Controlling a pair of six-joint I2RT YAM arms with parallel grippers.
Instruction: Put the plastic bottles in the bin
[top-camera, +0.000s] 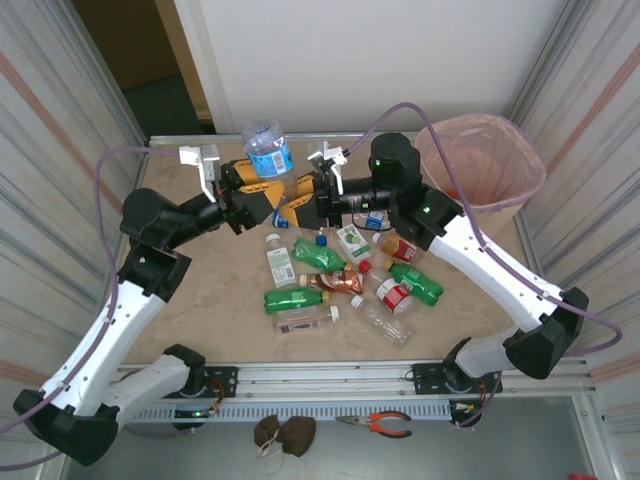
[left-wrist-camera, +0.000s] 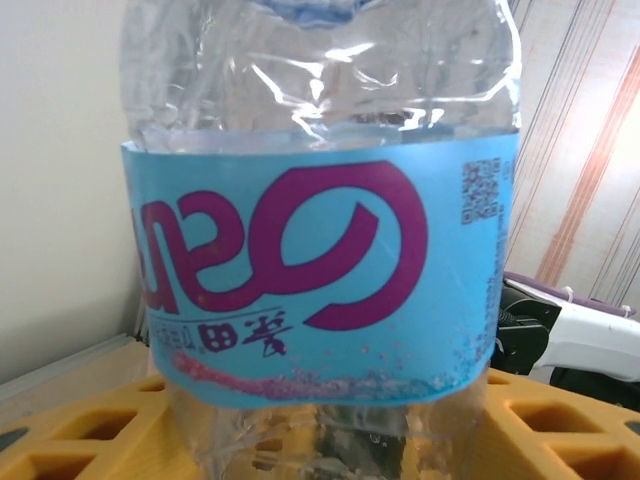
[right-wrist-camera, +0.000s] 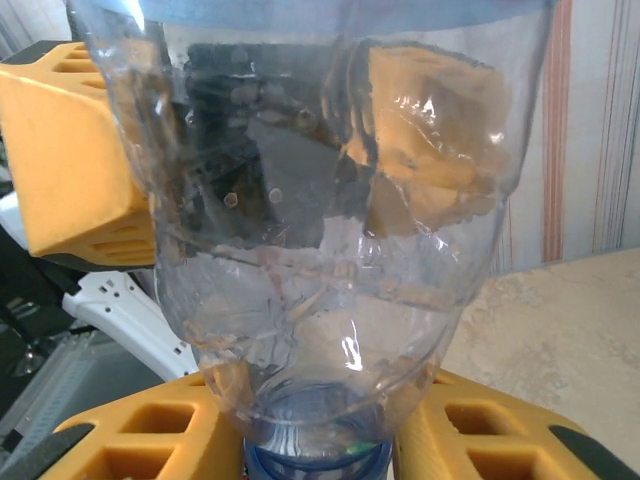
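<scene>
A clear plastic bottle with a blue label (top-camera: 268, 148) (left-wrist-camera: 320, 250) (right-wrist-camera: 320, 240) hangs cap-down above the back of the table, between both arms. My left gripper (top-camera: 258, 192) (left-wrist-camera: 325, 440) has its yellow fingers (left-wrist-camera: 60, 430) against the bottle's lower body. My right gripper (top-camera: 300, 195) (right-wrist-camera: 318, 450) is shut on the neck, just above the blue cap (right-wrist-camera: 315, 468). Several more bottles (top-camera: 340, 275), green, amber and clear, lie in a pile on the table in front. The beige bin (top-camera: 522, 152) with its pink liner stands at the back right.
Corrugated walls close in both sides of the table (top-camera: 200, 300). Orange-handled pliers (top-camera: 375, 423) and a brown object (top-camera: 285, 432) lie below the front rail. The bare table to the left of the pile has free room.
</scene>
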